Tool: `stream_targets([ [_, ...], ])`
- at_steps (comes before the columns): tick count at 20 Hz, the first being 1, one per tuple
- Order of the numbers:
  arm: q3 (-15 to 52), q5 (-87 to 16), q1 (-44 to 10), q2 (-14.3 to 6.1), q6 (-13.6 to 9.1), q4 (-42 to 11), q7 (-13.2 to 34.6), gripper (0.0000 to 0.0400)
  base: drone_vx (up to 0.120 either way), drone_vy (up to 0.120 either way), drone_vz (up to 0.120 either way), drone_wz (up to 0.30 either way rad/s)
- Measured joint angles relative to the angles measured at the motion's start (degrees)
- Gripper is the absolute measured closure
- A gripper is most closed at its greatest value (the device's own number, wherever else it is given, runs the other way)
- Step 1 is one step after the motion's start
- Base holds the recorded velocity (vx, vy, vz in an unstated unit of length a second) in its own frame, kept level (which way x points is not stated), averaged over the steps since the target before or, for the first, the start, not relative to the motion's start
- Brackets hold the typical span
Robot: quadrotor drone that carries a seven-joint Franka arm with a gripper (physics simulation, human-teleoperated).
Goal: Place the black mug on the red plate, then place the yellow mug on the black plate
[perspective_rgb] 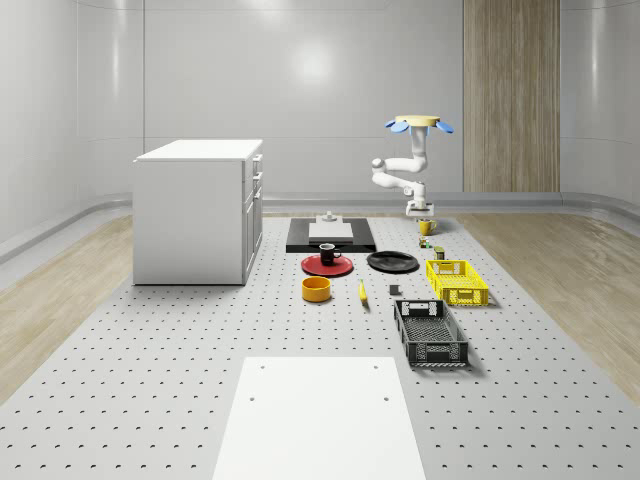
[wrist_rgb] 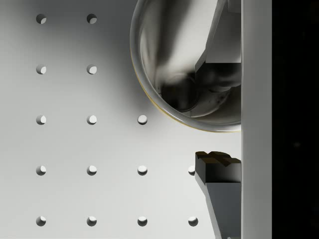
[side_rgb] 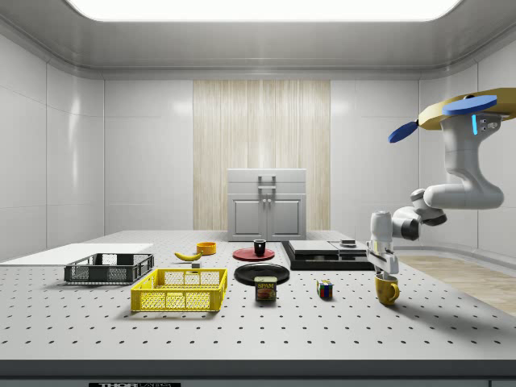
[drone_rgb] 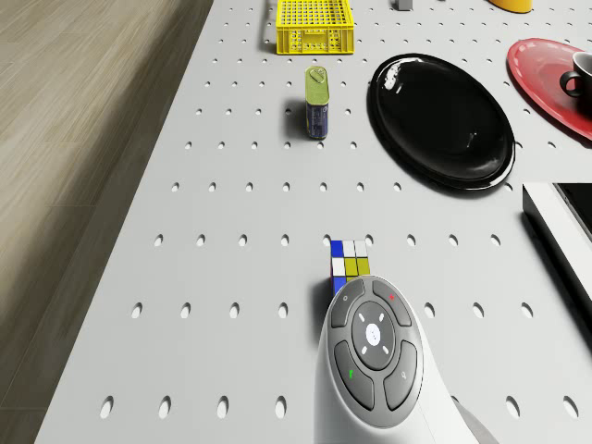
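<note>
You'll find the black mug [side_rgb: 260,247] left of centre in the side view, already standing on the red plate [side_rgb: 244,255], so the first half looks done. Centre frame, the black plate [side_rgb: 262,273] sits bare on the worktop [side_rgb: 242,330]. Right of centre, the yellow mug [side_rgb: 387,289] stands on the worktop, end effector [side_rgb: 384,270] at its rim, one finger inside, one outside; I judge it not yet closed. Upper right, the drone [side_rgb: 459,109] hovers.
</note>
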Motion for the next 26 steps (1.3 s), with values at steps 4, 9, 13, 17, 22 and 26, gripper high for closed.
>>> stream_targets([
  [4, 0.0, 0.0, 0.0, 0.1, -0.1, 0.0, 0.0, 0.0273, 0.000, 0.000, 0.000, 0.000],
  [9, 0.0, -0.1, 0.1, 0.2, -0.1, 0.0, -0.1, 0.0285, 0.000, 0.000, 0.000, 0.000],
  [13, 1.2, 1.1, 0.4, 0.1, -0.8, -0.7, -0.1, 0.0288, 0.000, 0.000, 0.040, 0.000],
  [17, 3.4, 3.1, 1.0, -0.1, -1.8, -1.7, -0.1, 0.0289, 0.000, 0.000, 0.120, 0.000],
  [22, 4.9, 4.5, 1.3, -0.2, -2.4, -2.3, 0.0, 0.0290, 0.064, -0.040, 0.120, 0.000],
  [26, 5.4, 5.0, 1.3, -0.3, -2.6, -2.5, 0.0, 0.0290, 0.120, -0.120, 0.020, 0.000],
])
